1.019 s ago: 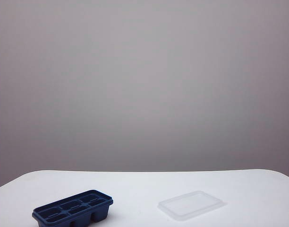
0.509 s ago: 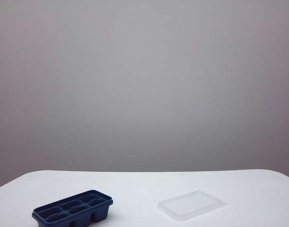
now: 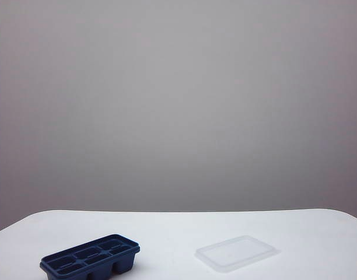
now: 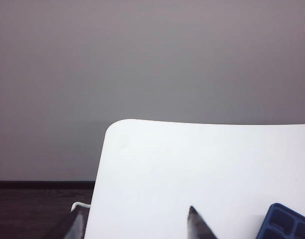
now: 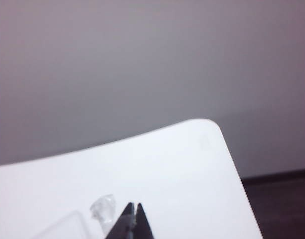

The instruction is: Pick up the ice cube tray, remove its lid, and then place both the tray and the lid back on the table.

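The dark navy ice cube tray [image 3: 90,260] rests upright on the white table [image 3: 178,224] at the front left, its compartments uncovered. The translucent lid [image 3: 235,252] lies flat on the table to its right, apart from it. Neither arm appears in the exterior view. In the left wrist view my left gripper [image 4: 137,224] is open with nothing between its fingertips, and a corner of the tray [image 4: 287,225] shows off to one side. In the right wrist view my right gripper [image 5: 133,208] is shut on nothing, well above the table.
A plain grey wall stands behind the table. The table's rounded corners [image 4: 120,127] drop off to a dark floor [image 5: 284,204] on both sides.
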`<state>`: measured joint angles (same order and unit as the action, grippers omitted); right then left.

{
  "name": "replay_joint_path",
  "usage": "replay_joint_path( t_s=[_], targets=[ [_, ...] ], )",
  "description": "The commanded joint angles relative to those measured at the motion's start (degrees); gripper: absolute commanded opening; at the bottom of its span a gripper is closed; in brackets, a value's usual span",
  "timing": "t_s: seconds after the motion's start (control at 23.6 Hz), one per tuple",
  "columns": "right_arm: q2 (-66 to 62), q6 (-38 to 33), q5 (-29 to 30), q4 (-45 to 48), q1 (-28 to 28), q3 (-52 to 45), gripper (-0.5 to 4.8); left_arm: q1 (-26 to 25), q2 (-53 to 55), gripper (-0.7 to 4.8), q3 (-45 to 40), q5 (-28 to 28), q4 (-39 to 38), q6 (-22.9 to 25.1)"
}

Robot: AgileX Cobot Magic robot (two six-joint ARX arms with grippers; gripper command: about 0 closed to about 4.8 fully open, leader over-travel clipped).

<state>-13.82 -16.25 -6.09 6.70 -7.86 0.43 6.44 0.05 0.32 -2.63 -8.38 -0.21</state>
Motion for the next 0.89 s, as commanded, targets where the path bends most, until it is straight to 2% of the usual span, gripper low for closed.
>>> replay_joint_path(
  t_s=[0.04, 0.08, 0.21, 0.42, 0.51, 0.55, 0.59, 0.89],
  targets=[
    [0.0, 0.2, 0.3, -1.7, -0.1, -0.4, -0.06, -0.1, 0.0, 0.76, 0.0, 2.5, 0.3, -0.2],
    [0.0, 0.1, 1.9, -2.8, -0.1, -0.4, -0.06, 0.0, 0.0, 0.08, 0.0, 4.4, 0.3, 0.0],
    [0.0, 0.2, 3.0, -4.9, -0.1, -0.4, -0.06, 0.0, 0.0, 0.06, 0.0, 6.9, -0.3, 1.8],
    [0.0, 0.2, 3.0, -8.4, -0.1, -0.4, -0.06, 0.0, 0.0, -0.04, 0.1, 7.0, -1.8, 2.3],
    [0.0, 0.2, 2.5, -10.5, -0.1, -0.4, -0.06, 0.0, 0.0, 0.1, 0.1, 8.0, -1.8, 2.1],
    [0.0, 0.2, 2.0, -11.6, -0.1, -0.4, -0.06, 0.0, 0.0, 0.68, 0.2, 9.6, -1.7, 0.0],
    [0.0, 0.2, 1.7, -11.7, -0.1, -0.4, -0.06, 0.0, 0.0, 0.88, 0.2, 10.7, -1.6, -1.6],
    [0.0, 0.2, 1.7, -11.6, 0.0, -0.4, -0.06, 0.0, 0.0, 0.88, 0.2, 10.8, -1.6, -2.0]
  ],
)
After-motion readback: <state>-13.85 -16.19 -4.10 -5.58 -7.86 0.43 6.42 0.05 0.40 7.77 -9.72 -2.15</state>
